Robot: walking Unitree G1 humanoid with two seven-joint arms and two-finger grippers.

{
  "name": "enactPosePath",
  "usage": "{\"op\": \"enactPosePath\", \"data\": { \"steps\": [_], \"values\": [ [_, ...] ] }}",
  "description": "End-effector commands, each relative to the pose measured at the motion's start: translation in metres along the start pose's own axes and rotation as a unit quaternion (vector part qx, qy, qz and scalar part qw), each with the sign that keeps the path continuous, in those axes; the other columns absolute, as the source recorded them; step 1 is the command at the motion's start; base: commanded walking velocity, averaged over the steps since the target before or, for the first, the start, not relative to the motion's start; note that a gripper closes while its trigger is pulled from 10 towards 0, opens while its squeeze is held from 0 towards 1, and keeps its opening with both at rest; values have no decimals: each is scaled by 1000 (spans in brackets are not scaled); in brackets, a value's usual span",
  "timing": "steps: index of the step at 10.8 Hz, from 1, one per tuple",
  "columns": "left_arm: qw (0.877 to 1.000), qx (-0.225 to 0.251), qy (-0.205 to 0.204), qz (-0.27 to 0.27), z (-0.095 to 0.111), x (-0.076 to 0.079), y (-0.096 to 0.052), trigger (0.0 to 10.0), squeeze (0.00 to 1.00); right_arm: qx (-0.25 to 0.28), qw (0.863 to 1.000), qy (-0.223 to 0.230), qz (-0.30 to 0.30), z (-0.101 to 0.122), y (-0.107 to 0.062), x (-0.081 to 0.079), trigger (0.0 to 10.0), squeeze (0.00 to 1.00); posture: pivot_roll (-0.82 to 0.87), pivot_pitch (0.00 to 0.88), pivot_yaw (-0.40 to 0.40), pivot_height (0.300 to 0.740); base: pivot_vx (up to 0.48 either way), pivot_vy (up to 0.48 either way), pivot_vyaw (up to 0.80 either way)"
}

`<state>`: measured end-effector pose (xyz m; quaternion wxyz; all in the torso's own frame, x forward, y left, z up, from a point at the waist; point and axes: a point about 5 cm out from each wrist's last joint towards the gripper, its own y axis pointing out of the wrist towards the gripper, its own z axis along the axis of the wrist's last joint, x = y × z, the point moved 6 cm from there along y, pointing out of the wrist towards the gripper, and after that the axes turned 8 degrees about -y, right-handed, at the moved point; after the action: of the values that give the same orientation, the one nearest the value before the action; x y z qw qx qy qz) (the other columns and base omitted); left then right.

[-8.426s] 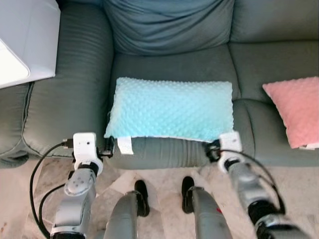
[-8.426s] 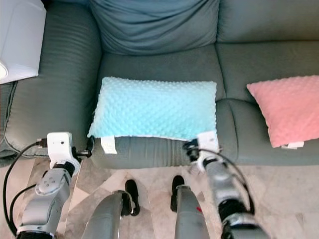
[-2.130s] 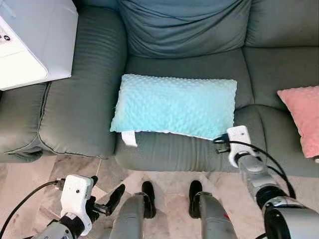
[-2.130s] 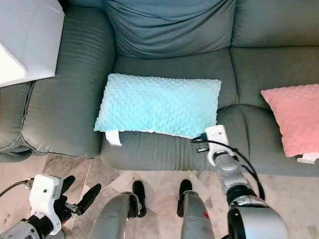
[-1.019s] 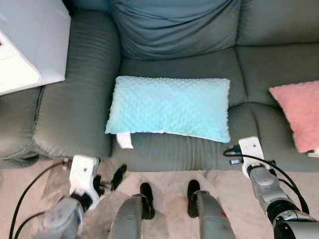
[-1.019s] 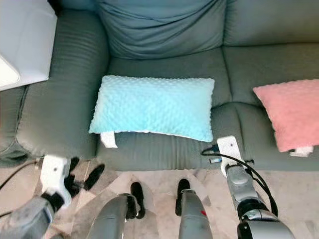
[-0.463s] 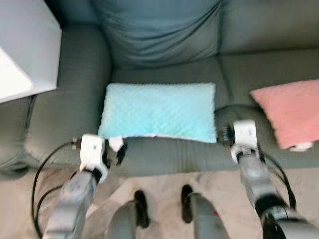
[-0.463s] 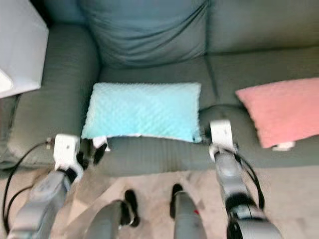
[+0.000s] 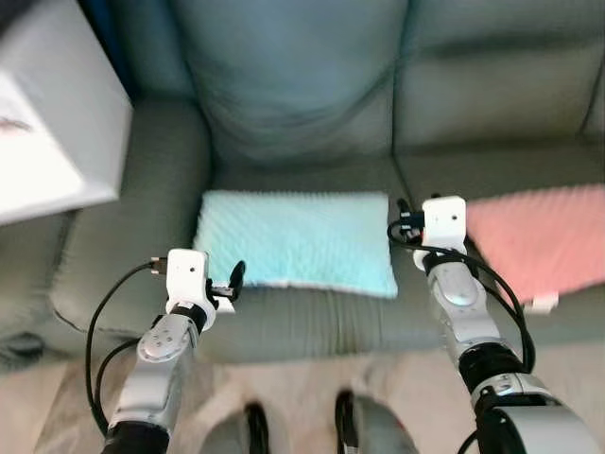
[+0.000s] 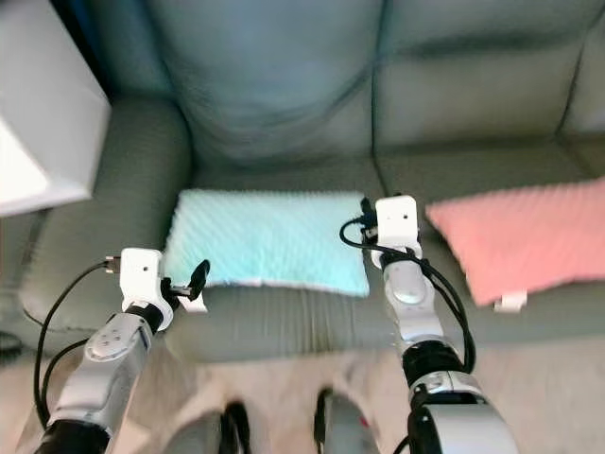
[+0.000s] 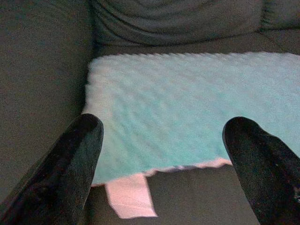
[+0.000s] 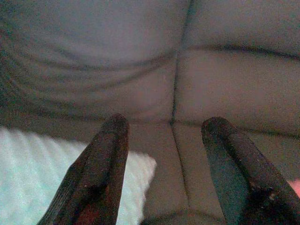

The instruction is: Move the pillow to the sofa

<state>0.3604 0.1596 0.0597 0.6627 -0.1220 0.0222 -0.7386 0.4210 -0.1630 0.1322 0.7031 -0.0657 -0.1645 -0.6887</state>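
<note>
Head views: the blue pillow (image 9: 295, 238) lies flat on the sofa (image 9: 302, 113) seat; the left gripper (image 9: 227, 286) sits at its front left corner, the right gripper (image 10: 368, 219) at its right end. Two pillows (one pink (image 10: 520, 236)). Wrist views: both grippers released, holding nothing. Best withdraw straight back without snagging its tag (image 11: 130, 195).

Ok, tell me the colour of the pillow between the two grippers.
Light turquoise pillow, with a bumpy dotted texture; clearest in the right eye view.
</note>
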Motion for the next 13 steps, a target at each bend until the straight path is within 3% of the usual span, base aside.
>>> {"op": "enactPosePath", "data": {
  "steps": [1, 6, 9, 13],
  "values": [
    [1000, -13, 11, 22, -10, -10, 0, 10000, 0, -15, 1000, 10, 13, -10, -9, -12, 10000, 1000, -133, 94, 34, 740, 0, 0, 0],
    [1000, 4, -7, 26, -4, -8, 24, 10000, 0, -18, 999, 30, 36, -12, -43, -34, 10000, 1000, -210, 62, 35, 740, 0, 0, 0],
    [999, 27, -23, 39, 12, -8, 37, 10000, 0, -17, 997, 43, 55, -1, -43, -45, 10000, 1000, -207, 0, 15, 740, 0, 0, 0],
    [998, 21, -24, 48, 4, -13, 35, 10000, 0, -22, 998, 50, 26, 1, -40, -25, 10000, 1000, -209, 0, 3, 740, 0, 0, 0]
  ]
}}
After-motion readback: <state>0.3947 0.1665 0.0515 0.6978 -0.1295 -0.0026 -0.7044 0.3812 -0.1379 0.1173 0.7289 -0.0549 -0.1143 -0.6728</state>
